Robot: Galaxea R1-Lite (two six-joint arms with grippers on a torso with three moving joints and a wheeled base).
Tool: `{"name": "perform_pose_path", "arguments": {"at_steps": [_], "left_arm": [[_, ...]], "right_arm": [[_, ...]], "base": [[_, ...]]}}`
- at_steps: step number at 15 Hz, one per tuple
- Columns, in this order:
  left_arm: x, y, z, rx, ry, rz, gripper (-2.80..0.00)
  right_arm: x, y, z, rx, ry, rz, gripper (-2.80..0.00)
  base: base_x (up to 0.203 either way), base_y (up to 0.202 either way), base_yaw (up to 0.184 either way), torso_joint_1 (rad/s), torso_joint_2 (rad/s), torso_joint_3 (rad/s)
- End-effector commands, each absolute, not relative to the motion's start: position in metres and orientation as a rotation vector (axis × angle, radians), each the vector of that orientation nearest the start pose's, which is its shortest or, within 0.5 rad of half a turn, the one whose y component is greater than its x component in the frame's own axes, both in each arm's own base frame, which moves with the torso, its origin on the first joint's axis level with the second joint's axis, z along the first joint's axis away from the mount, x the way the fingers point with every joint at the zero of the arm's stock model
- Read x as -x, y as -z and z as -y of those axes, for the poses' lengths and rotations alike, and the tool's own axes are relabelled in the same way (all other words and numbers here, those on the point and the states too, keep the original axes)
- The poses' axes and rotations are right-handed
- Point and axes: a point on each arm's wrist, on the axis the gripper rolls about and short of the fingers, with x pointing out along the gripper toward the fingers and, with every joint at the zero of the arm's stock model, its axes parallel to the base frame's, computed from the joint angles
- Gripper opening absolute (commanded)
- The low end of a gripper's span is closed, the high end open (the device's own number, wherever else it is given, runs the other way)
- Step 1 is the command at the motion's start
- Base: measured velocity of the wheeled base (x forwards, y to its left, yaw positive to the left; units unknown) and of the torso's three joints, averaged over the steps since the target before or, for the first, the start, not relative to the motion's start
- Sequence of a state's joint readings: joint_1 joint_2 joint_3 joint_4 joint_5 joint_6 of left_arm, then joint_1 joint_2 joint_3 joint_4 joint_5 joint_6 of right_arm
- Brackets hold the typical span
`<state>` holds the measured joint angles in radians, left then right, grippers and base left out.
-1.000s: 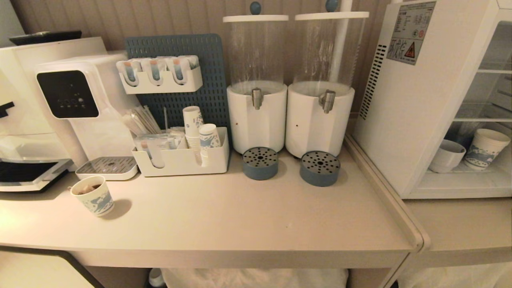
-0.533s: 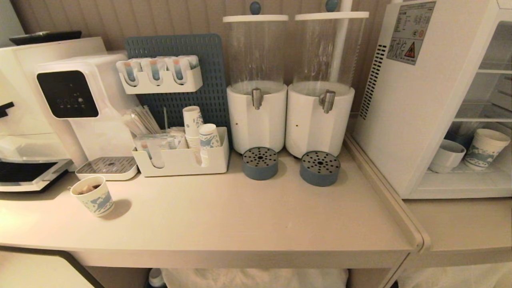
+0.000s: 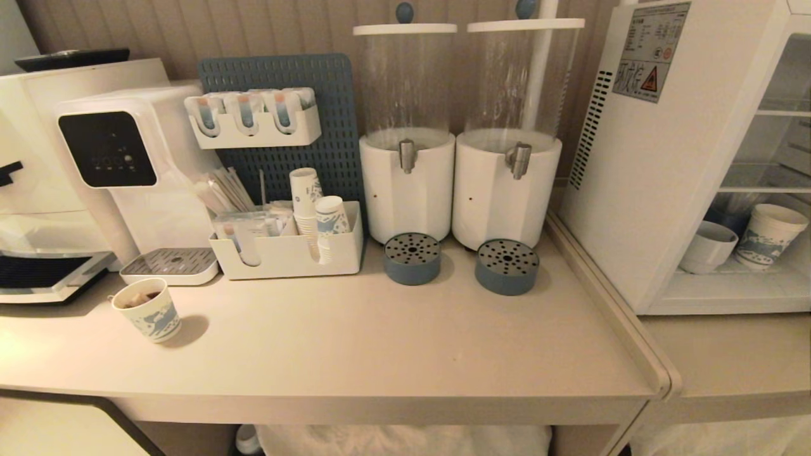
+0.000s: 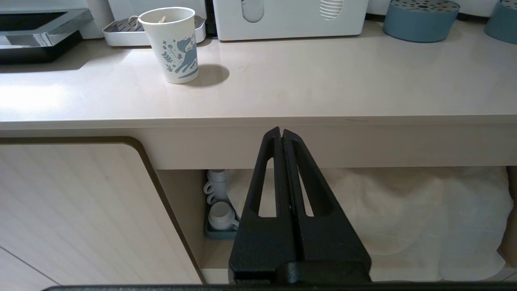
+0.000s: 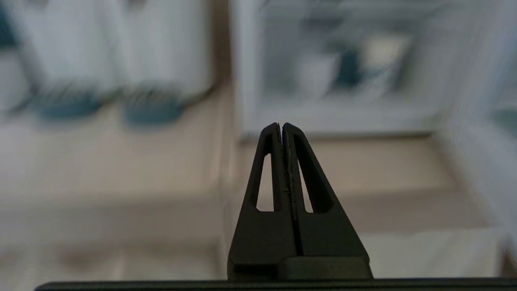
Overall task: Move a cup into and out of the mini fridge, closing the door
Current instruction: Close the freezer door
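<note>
The mini fridge (image 3: 640, 190) stands at the right end of the counter. On its bottom shelf sits the cup (image 3: 708, 247), squat and white, beside a patterned paper cup (image 3: 770, 235). I cannot tell whether the door is shut over the front or swung away. The fridge (image 5: 343, 68) is blurred in the right wrist view, with my right gripper (image 5: 281, 124) shut, empty, pointing toward it from in front of the counter. My left gripper (image 4: 279, 130) is shut and empty, level with the counter's front edge (image 4: 363, 121). Neither arm shows in the head view.
A paper cup with a tea bag (image 3: 147, 311) stands near the front left. Two drink dispensers (image 3: 407, 183) with blue drip cups (image 3: 507, 266) line the back beside an organiser box (image 3: 288, 253) and a water machine (image 3: 120, 158). White mugs (image 4: 220, 214) sit under the counter.
</note>
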<state>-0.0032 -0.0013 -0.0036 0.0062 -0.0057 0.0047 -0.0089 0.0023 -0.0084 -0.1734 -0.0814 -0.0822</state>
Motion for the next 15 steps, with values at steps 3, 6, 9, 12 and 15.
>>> {"name": "perform_pose_path", "arguments": {"at_steps": [3,6,9,12,15], "left_arm": [[0.0231,-0.076,0.0001,-0.005,0.009,-0.002,-2.8],[0.0232,-0.076,0.0001,-0.006,0.009,-0.003,-2.8],[0.0232,-0.076,0.0001,-0.008,0.009,-0.003,-2.8],[0.0232,-0.076,0.0001,-0.008,0.009,-0.003,-2.8],[0.0232,-0.076,0.0001,-0.009,0.009,-0.003,-2.8]], "right_arm": [[0.0222,-0.0747,-0.0005,0.071,-0.007,0.006,-2.8],[0.0244,-0.0741,-0.0007,0.063,-0.015,-0.048,-2.8],[0.0244,-0.074,-0.0006,0.054,-0.014,-0.051,-2.8],[0.0246,-0.0739,-0.0007,0.048,-0.015,-0.052,-2.8],[0.0245,-0.0741,-0.0006,0.047,-0.014,-0.052,-2.8]], "base": [[0.0,0.0,0.0,0.0,0.0,0.0],[0.0,0.0,0.0,0.0,0.0,0.0],[0.0,0.0,0.0,0.0,0.0,0.0],[0.0,0.0,0.0,0.0,0.0,0.0],[0.0,0.0,0.0,0.0,0.0,0.0]]}}
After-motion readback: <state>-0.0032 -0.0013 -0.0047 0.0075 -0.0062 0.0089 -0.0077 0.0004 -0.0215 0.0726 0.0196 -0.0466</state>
